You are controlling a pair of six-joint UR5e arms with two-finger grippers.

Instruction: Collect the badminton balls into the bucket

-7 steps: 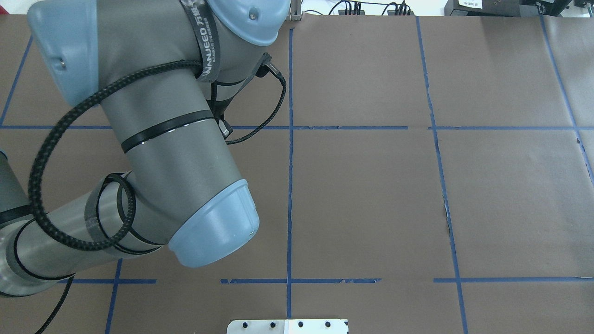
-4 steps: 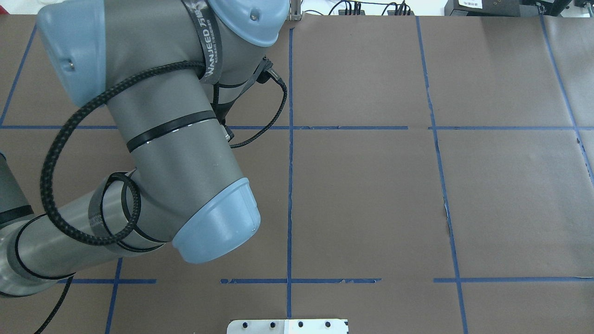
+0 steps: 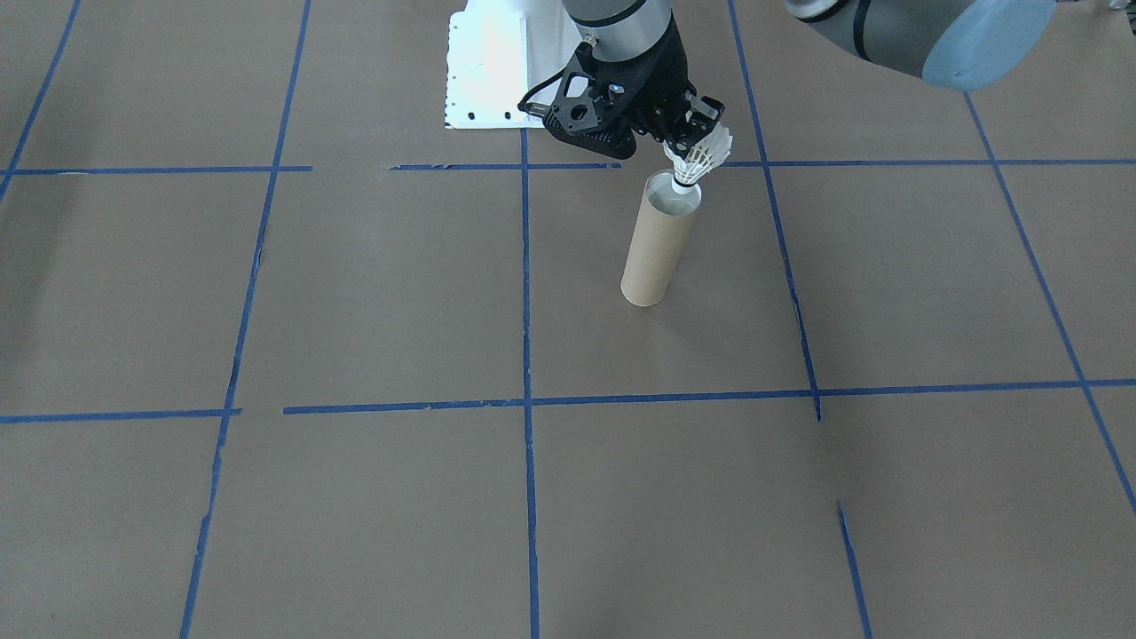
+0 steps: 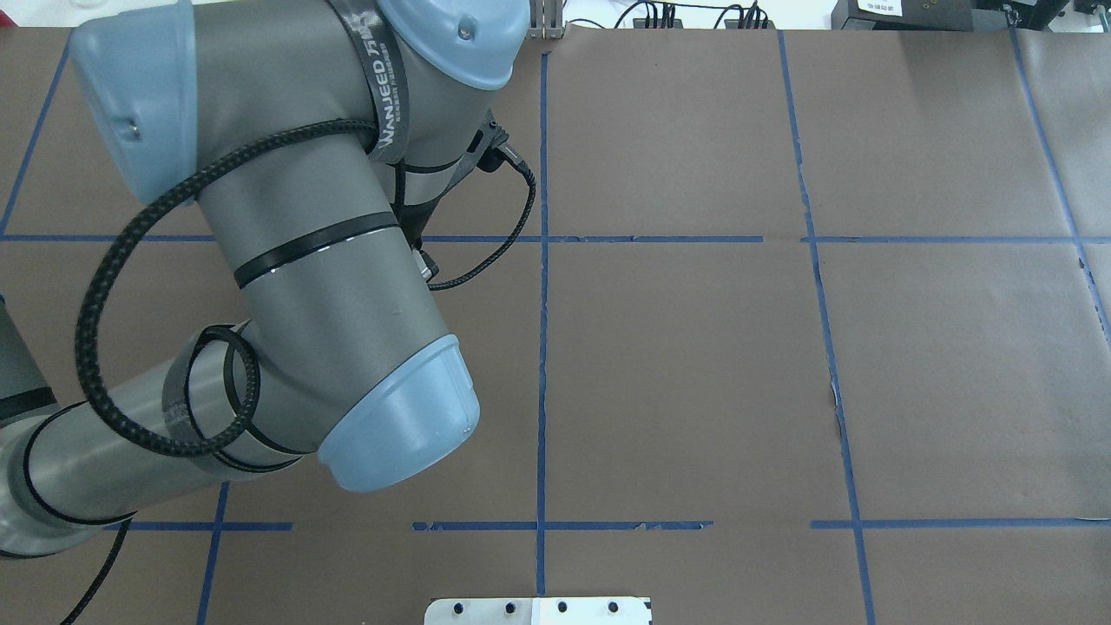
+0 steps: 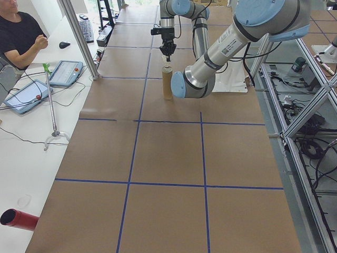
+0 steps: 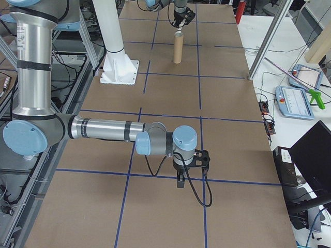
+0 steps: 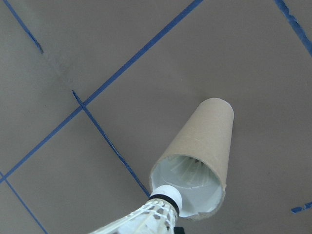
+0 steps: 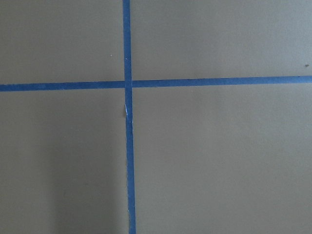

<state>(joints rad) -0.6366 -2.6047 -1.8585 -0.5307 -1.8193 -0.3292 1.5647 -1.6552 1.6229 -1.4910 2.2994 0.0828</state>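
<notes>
- White feathers first: one shuttlecock [image 3: 704, 158] in view, cork tip pointing down, sitting right at the mouth of the tube, tip just over the rim on the side nearest the robot's base. In the left wrist view the cork and its thin dark band [image 7: 163, 199] hang over the near edge of the opening.
- Looks like there's already at least one more shuttlecock down inside the tube [image 7: 187, 170], pale feathers visible against the whitish lining. Can't count them exactly.
- One brown cardboard tube [image 3: 657, 244], standing upright on the bench, in the middle of a blue tape square.
- Left claw [image 3: 701, 142] is clamped on the feather skirt of the shuttlecock, directly above the tube.
- Right claw [image 6: 180, 182] is way off at the other end of the bench, pointing down near a tape crossing, nothing near it. It only shows up in the side view, so I can't tell whether it's open or closed. Its wrist camera just sees brown paper and one blue tape cross [image 8: 127, 84].
- Bench [image 3: 355, 515] is covered in brown paper with a blue tape grid.
- One white robot base [image 6: 119, 70] stands on it.
- One person [image 5: 18, 34] sits at the side table, plus two tablets [image 5: 68, 72] there.
</notes>
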